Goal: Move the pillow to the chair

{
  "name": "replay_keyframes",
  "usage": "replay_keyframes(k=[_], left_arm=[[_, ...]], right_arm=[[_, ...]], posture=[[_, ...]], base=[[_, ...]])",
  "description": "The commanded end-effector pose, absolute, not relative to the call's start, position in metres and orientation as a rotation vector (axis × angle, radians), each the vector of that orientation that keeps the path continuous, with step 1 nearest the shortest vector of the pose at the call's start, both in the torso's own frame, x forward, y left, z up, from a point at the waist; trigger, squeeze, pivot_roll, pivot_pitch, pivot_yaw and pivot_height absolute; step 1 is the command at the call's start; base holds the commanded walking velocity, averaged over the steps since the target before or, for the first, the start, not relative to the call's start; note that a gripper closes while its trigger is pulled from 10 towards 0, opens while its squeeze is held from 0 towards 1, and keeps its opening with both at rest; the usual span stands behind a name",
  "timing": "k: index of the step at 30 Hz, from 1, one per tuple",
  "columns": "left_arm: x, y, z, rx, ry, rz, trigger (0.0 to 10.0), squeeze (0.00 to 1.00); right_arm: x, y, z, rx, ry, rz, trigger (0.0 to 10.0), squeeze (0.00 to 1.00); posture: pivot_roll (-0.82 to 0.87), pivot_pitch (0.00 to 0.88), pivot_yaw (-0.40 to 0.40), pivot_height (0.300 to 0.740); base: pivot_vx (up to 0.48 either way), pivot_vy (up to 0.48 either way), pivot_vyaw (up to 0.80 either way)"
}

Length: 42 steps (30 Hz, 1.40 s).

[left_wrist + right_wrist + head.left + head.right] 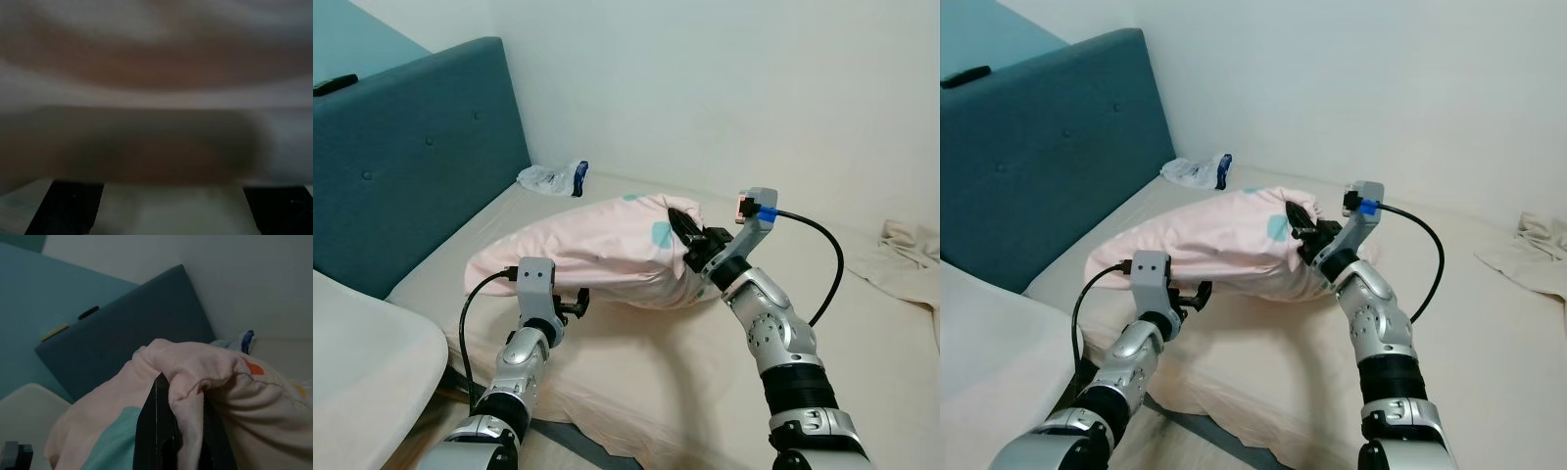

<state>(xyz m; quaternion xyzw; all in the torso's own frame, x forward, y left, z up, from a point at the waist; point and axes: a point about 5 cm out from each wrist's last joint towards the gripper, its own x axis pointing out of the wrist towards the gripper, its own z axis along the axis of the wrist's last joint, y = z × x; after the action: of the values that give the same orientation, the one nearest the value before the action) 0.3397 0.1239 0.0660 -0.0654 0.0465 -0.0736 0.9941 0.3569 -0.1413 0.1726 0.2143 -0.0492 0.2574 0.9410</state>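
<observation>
A pale pink pillow (pixel 597 245) with teal spots is held up above the beige mattress (pixel 636 362). My right gripper (pixel 690 233) is shut on a bunched fold at the pillow's right end; in the right wrist view the fabric wraps over the black fingers (pixel 156 431). My left gripper (pixel 570 305) presses against the pillow's lower left side. In its wrist view the fingers (pixel 73 208) stand wide apart, open, with blurred pillow fabric close in front. A white rounded chair seat (pixel 362 343) shows at the lower left, beside the bed.
A teal padded headboard (pixel 411 166) runs along the left, with a black remote (pixel 335 84) on top. A clear plastic bag (pixel 553 178) with something blue lies at the bed's far corner. Crumpled beige cloth (pixel 911 257) lies at the right. A white wall stands behind.
</observation>
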Motion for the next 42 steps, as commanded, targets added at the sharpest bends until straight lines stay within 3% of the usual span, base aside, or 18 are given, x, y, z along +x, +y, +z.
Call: replay_keyframes(k=[1, 14, 27, 30, 42], left_arm=[[0.341, 0.122, 0.069, -0.116, 0.071, -0.151, 10.0, 0.0], [0.351, 0.152, 0.086, -0.072, 0.005, -0.03, 10.0, 0.0], [0.351, 0.142, 0.089, -0.058, -0.016, -0.054, 10.0, 0.0], [0.351, 0.141, 0.088, -0.053, -0.014, -0.06, 10.0, 0.0], [0.348, 0.132, 0.083, -0.057, 0.003, -0.124, 10.0, 0.0]], right_arm=[[0.358, -0.132, 0.194, 0.418, -0.191, 0.58, 10.0, 0.0], [0.358, -0.121, 0.209, 0.412, -0.241, 0.665, 10.0, 0.0], [0.355, -0.114, 0.214, 0.424, -0.269, 0.703, 10.0, 0.0], [0.358, -0.116, 0.214, 0.423, -0.269, 0.677, 10.0, 0.0], [0.376, -0.164, 0.215, 0.391, -0.303, 0.304, 10.0, 0.0]], posture=[[-0.06, 0.0, 0.019, 0.74], [-0.05, 0.0, 0.01, 0.74], [-0.05, 0.0, 0.009, 0.74], [-0.05, 0.0, 0.008, 0.74], [-0.04, 0.0, 0.01, 0.74]], base=[[0.0, 0.0, 0.75], [0.0, 0.0, 0.75], [0.0, 0.0, 0.75], [0.0, 0.0, 0.75], [0.0, 0.0, 0.74]])
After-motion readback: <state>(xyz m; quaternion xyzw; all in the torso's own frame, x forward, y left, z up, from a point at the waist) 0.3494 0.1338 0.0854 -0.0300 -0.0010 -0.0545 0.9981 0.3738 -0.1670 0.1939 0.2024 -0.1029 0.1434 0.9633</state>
